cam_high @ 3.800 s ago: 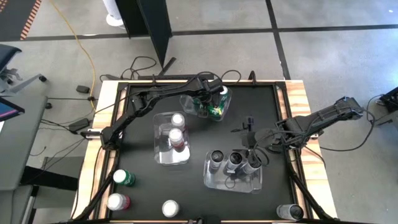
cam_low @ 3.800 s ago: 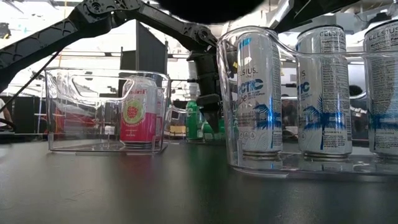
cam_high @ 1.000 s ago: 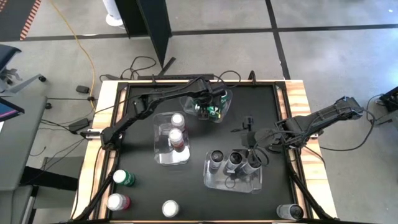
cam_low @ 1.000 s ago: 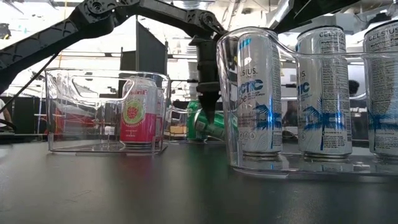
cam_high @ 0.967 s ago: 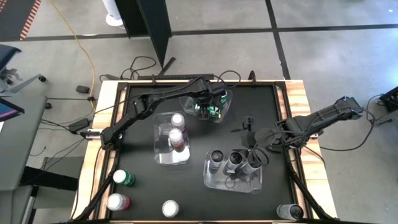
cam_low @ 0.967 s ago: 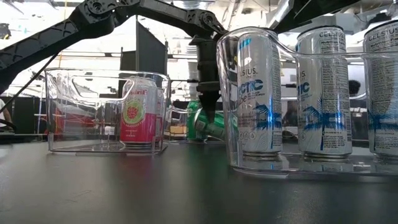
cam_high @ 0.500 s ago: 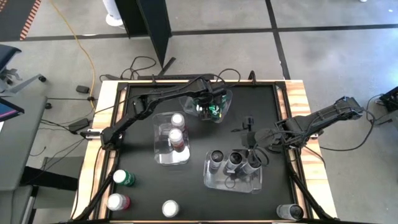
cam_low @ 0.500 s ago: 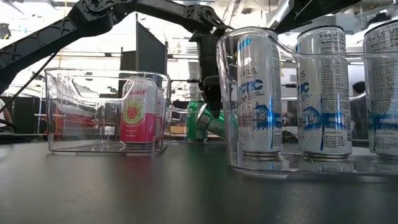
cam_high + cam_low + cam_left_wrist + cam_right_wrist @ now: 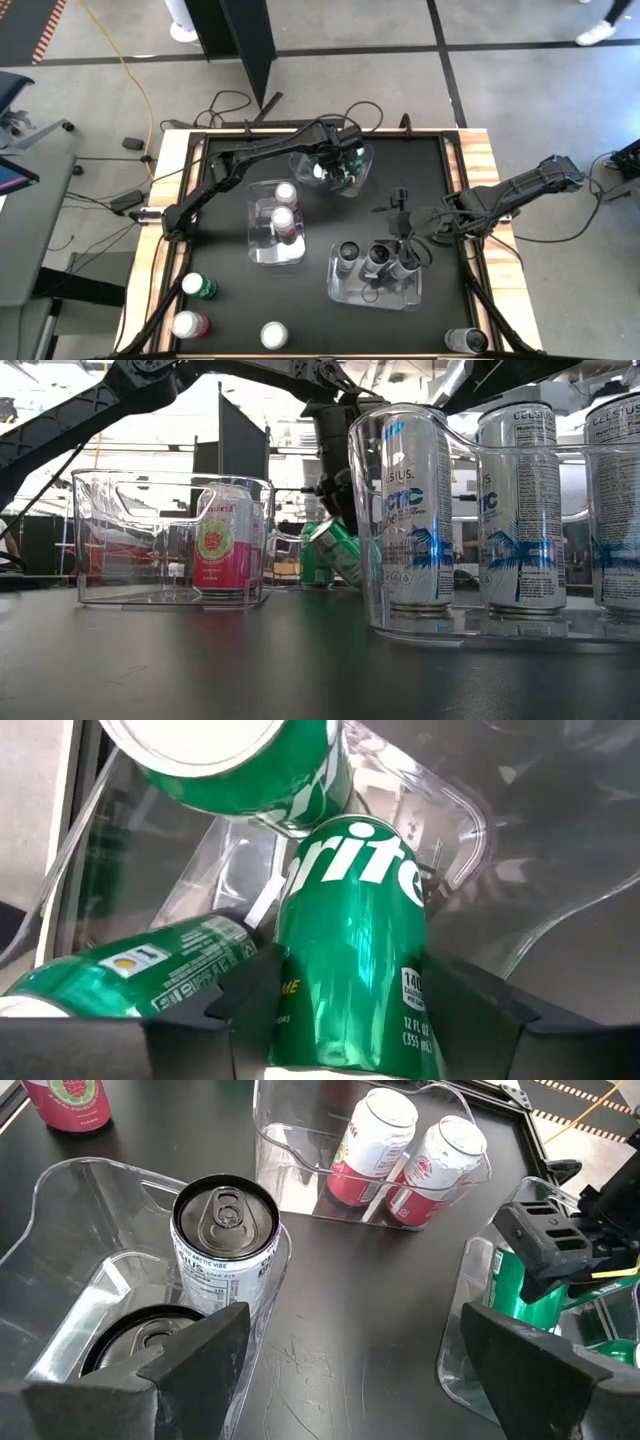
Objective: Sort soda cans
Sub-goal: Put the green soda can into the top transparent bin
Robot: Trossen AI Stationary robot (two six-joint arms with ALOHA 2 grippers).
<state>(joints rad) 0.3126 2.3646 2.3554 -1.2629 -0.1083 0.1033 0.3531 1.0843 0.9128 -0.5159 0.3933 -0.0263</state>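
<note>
My left gripper (image 9: pixel 338 166) reaches down into the clear far bin (image 9: pixel 352 186) and is shut on a green soda can (image 9: pixel 350 920). Two more green cans are in that bin: one (image 9: pixel 140 975) lies on its side, the other (image 9: pixel 240 760) is beyond the held can. Two red-pink cans (image 9: pixel 283 210) stand in the middle bin (image 9: pixel 262 252). Three silver cans (image 9: pixel 375 258) stand in the near right bin (image 9: pixel 345 292). My right gripper (image 9: pixel 340 1370) hangs open above that bin, holding nothing. My left gripper pinches the green can's side wall (image 9: pixel 300 1010) between its two fingers, one on each side. The fingers come from above, pointing steeply down. In the low view the can (image 9: pixel 335 548) sits tilted, one end raised; the front bin hides its lower end.
Loose cans stand along the table's near edge: a green one (image 9: pixel 198 286), a red-pink one (image 9: pixel 188 325), one showing only its silver top (image 9: pixel 275 334) and a silver one with a dark top (image 9: pixel 465 341). Bare black tabletop lies between the bins.
My left gripper has risen a little inside the far bin and rolled about its own axis. The green can at its fingers, which lay lower, has tipped up at one end. My right arm has kept still.
</note>
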